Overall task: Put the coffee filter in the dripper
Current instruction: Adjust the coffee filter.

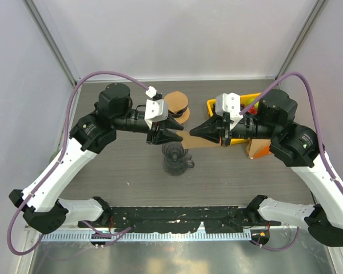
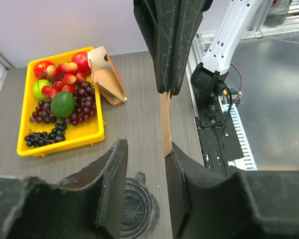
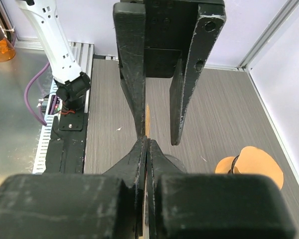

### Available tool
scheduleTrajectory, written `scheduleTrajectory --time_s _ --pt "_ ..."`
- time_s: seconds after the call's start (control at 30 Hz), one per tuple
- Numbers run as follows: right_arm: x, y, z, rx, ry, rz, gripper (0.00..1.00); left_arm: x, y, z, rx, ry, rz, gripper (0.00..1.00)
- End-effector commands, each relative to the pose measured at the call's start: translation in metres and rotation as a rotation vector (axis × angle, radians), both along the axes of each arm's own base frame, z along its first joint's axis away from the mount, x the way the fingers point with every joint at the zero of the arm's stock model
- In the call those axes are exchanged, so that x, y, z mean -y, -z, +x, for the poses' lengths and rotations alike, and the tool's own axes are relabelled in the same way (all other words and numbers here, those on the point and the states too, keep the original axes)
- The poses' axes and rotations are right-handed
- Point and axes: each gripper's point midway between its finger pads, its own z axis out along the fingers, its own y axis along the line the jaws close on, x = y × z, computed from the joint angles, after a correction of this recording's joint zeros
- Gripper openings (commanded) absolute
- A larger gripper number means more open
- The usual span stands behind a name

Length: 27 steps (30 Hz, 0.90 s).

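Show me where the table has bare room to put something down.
Bare table: near-left, between left arm and dripper; near-right, between dripper and right arm. Crowded: the middle, where the left gripper and right gripper meet above the dripper, and the back, around the filter stack and yellow tray.

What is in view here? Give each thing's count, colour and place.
filter: one, brown, edge-on in the air above the dripper
dripper: one, dark and clear, table centre
filter stack: one, brown, far side of the table
tray: one, yellow, far right of the table
fruit: several, red, green and dark purple, in the tray
bag: one, brown, beside the tray
bottle: one, orange contents, off the table by the left arm's base
table: one, grey wood grain
left gripper: black, jaws apart around the filter's edge
right gripper: black, shut on the filter
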Motion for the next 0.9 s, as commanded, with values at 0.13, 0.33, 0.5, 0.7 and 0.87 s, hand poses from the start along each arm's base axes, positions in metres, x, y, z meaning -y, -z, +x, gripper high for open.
scheduleTrajectory --time_s 0.13,0.33,0.5,0.7,0.87 --pt "-0.006 0.001 0.0 0.017 -0.006 0.004 0.05 0.003 -0.012 -0.021 0.045 0.081 -0.038 0.41" --pt "-0.007 -0.004 -0.005 0.032 -0.033 0.008 0.05 -0.005 0.0 -0.029 0.132 0.123 0.003 0.0" --pt "0.007 0.007 -0.015 0.052 -0.065 -0.118 0.79 -0.032 0.027 -0.047 0.456 0.219 0.035 0.0" --pt "0.02 0.042 -0.031 0.001 -0.16 -0.292 0.96 -0.062 0.062 -0.084 1.101 0.474 -0.03 0.0" --pt "0.006 0.067 -0.039 -0.127 -0.319 -0.378 0.96 -0.065 0.076 -0.112 1.404 0.669 -0.138 0.0"
